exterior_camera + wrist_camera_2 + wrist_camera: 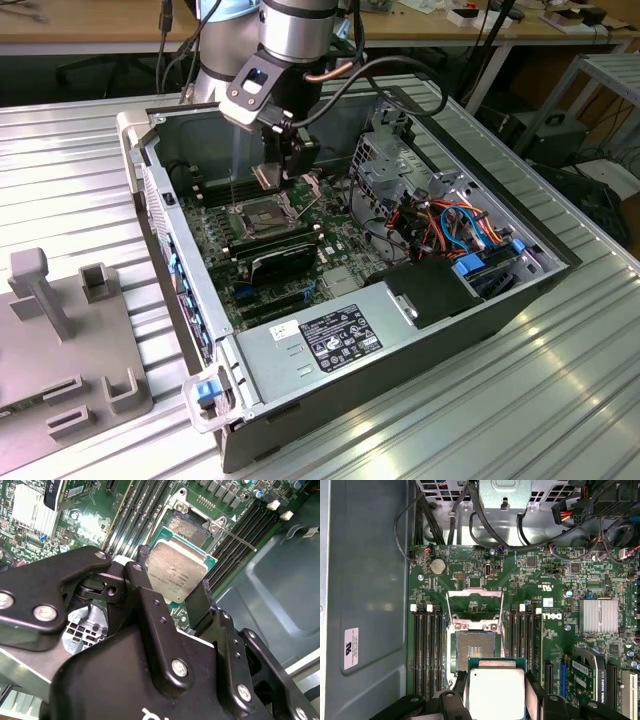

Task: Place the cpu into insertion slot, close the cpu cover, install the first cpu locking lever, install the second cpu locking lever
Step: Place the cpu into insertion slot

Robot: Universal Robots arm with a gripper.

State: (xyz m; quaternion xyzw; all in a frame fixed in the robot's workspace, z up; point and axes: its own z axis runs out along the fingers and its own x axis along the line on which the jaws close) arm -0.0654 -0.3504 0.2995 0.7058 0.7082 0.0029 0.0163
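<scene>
My gripper [175, 580] is shut on the cpu [177, 572], a square chip with a silvery top plate, with a black finger [142, 565] on each of two opposite edges. The cpu [496, 690] hangs above the green board, just beside the insertion slot [475, 644], whose dark socket lies bare. The cpu cover [474, 605] is swung open and stands up at the slot's far edge. In the exterior view the gripper [293, 162] hovers over the slot [258, 213], next to the raised cover [268, 175]. A thin locking lever [240, 540] sticks out beside the slot.
Long black memory slots [427, 650] flank the socket on both sides. A black card [285, 262] and a power supply [340, 335] sit nearer the case front. Drive cage and cables [450, 225] fill the exterior view's right. Case walls [165, 210] surround the board.
</scene>
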